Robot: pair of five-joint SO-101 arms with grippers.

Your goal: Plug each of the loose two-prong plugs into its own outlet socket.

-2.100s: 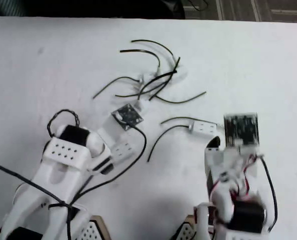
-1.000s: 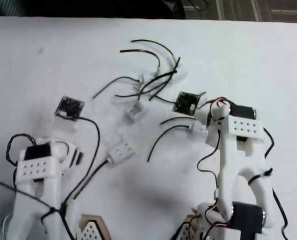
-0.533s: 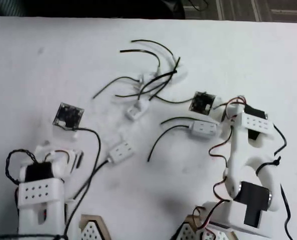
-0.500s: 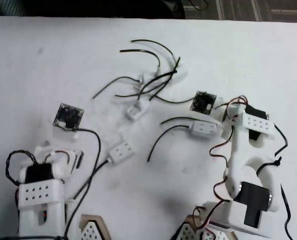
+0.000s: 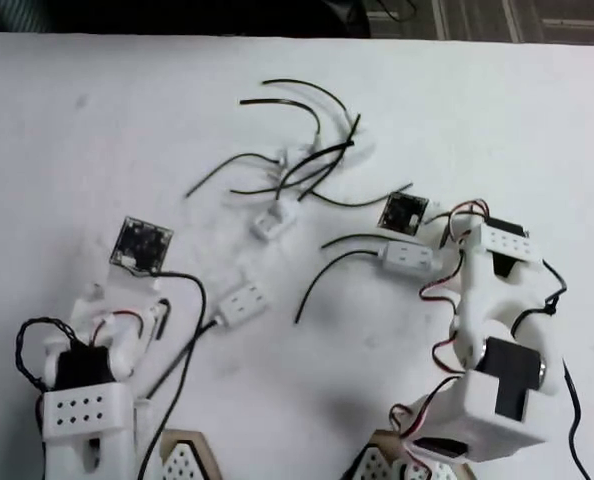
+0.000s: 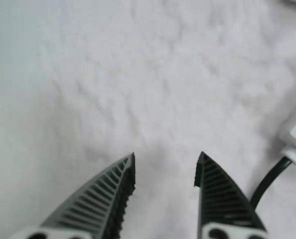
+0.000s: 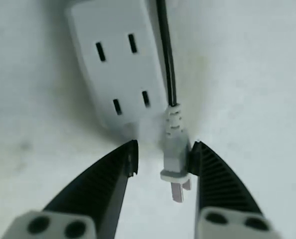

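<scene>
Left arm (image 5: 82,385) withdrew; right pincer (image 7: 164,147) straddles a plug (image 7: 174,160).

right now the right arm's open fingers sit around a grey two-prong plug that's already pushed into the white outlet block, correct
Not quite. The right wrist view shows the grey two-prong plug lying on the table beside the white outlet block, prongs bare, not pushed in. The right arm's open fingers do sit around it.
</scene>
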